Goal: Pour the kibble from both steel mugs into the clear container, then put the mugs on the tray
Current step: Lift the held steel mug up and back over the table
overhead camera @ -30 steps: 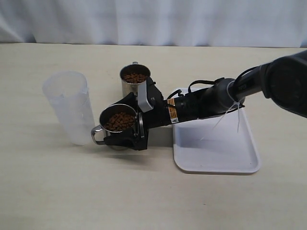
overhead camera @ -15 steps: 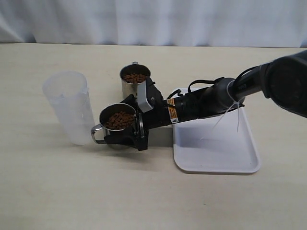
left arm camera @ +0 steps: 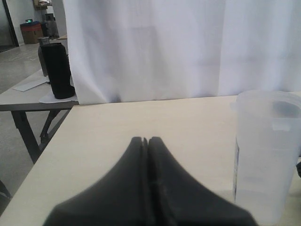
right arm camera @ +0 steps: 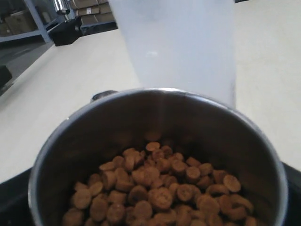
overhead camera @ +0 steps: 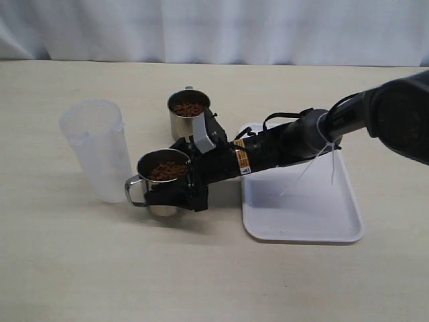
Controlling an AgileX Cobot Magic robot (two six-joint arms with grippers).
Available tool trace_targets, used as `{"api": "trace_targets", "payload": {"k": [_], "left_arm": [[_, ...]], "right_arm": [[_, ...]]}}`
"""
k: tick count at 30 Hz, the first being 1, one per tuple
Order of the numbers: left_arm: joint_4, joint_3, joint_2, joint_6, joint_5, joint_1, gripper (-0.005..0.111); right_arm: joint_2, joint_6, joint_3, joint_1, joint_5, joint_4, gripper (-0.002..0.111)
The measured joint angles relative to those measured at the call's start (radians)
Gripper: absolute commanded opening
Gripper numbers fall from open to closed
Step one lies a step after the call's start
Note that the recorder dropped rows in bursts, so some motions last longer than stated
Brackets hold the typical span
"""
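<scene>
Kibble (overhead camera: 165, 170): brown pellets fill the near mug (overhead camera: 161, 201), held upright in the right gripper (overhead camera: 177, 176).
Right gripper: black fingers clamp the near mug's wall from both sides; the arm reaches in low over the tray's left edge.
Near mug: its loop handle points toward the clear container (overhead camera: 97, 147), which stands just beside it; whether its base rests on the table (overhead camera: 80, 268) cannot be told.
Right wrist view: pellets (right arm camera: 160, 188) lie well below the steel rim (right arm camera: 155, 92), with the frosted container (right arm camera: 178, 47) rising close behind.
Far mug (overhead camera: 188, 113): upright behind the gripper, also holding kibble.
Tray (overhead camera: 301, 208): white, right of both mugs.
Left gripper (left arm camera: 147, 141): fingers pressed together on nothing, the container (left arm camera: 268, 150) beside it.
</scene>
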Motion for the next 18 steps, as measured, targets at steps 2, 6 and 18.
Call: {"api": "trace_targets", "payload": {"k": [2, 6, 18], "left_arm": [[0.0, 0.0, 0.0, 0.0, 0.0, 0.0, 0.0], [0.0, 0.0, 0.0, 0.0, 0.0, 0.0, 0.0], [0.0, 0.0, 0.0, 0.0, 0.0, 0.0, 0.0]], "right_arm": [[0.0, -0.025, 0.0, 0.0, -0.005, -0.039, 0.005], [-0.051, -0.065, 0.0, 0.0, 0.036, -0.157, 0.005], [-0.15, 0.04, 0.058, 0.0, 0.149, -0.296, 0.005]]}}
